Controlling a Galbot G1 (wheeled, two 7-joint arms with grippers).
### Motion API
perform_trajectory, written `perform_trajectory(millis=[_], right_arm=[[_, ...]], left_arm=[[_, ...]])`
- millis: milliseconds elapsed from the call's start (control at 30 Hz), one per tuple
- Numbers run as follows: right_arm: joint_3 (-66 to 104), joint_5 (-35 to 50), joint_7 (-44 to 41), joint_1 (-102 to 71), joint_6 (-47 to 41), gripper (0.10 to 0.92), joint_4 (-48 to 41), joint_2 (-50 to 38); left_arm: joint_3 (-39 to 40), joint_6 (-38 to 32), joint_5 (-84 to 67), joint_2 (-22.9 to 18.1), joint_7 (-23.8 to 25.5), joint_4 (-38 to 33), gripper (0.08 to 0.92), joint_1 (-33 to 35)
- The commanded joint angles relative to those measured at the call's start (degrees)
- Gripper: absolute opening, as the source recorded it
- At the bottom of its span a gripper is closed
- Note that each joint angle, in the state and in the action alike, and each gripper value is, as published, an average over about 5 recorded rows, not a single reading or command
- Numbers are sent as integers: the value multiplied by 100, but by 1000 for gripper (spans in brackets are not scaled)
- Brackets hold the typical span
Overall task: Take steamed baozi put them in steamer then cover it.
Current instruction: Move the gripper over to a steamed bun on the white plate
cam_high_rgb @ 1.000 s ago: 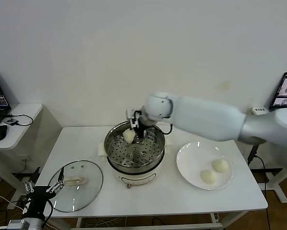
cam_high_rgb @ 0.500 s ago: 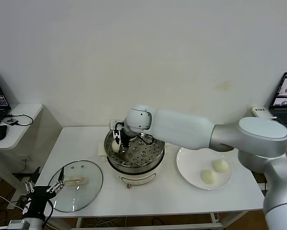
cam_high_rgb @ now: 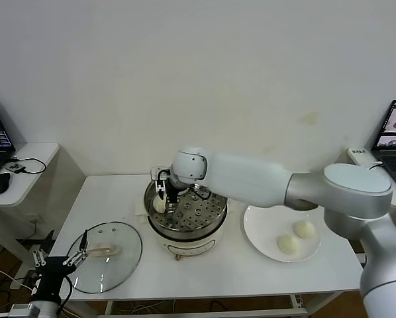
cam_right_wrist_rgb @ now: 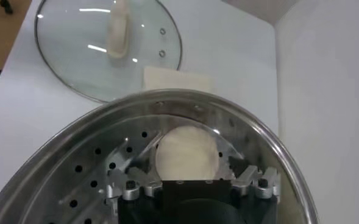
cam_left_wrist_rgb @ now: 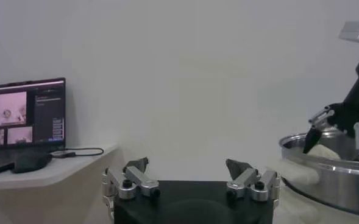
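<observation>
A baozi (cam_right_wrist_rgb: 187, 152) lies on the perforated floor of the steamer (cam_right_wrist_rgb: 63, 176), at its left side in the head view (cam_high_rgb: 159, 205). My right gripper (cam_right_wrist_rgb: 182, 167) stands open over it, a finger on either side with a small gap to the bun; in the head view the gripper (cam_high_rgb: 163, 193) hangs inside the steamer (cam_high_rgb: 219, 211). Two more baozi (cam_high_rgb: 304, 228) (cam_high_rgb: 288, 244) rest on the white plate (cam_high_rgb: 261, 222) to the right. My left gripper (cam_high_rgb: 60, 260) waits open and empty near the table's front left corner.
The glass lid (cam_high_rgb: 108, 265) with its cream handle lies flat on the table left of the steamer, also seen in the right wrist view (cam_right_wrist_rgb: 75, 55). A cream side handle of the steamer juts out between lid and steamer. A side desk with a laptop (cam_left_wrist_rgb: 24, 119) stands at the far left.
My right gripper carried the baozi from the steamer's back middle to its left side, lowered it, then opened and let it go. The left arm has not moved.
</observation>
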Motion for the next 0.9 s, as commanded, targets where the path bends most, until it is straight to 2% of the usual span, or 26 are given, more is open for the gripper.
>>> perform_trajectory(millis=[33,200,500,700,900], right_arm=[[-64,-361,-1022,711,509,823,464,-816],[-218,-868,-1756,1160,1167,823,1022,-1996],[-211,-1678,-2363,1181,1668,823,2027,-4033],[-166,-2390,-2437,678,1883,823,2268,-4872],[221,-2870,-2345,-248,2018,823,2348,-5272]], left_arm=[[9,-3,-4,7,6,16,823,-6],[27,3,-7,35,8,21,823,-33],[120,-12,12,108,10,103,823,-41],[216,-11,67,85,9,125,823,-55],[198,-2,78,82,11,94,823,-25]])
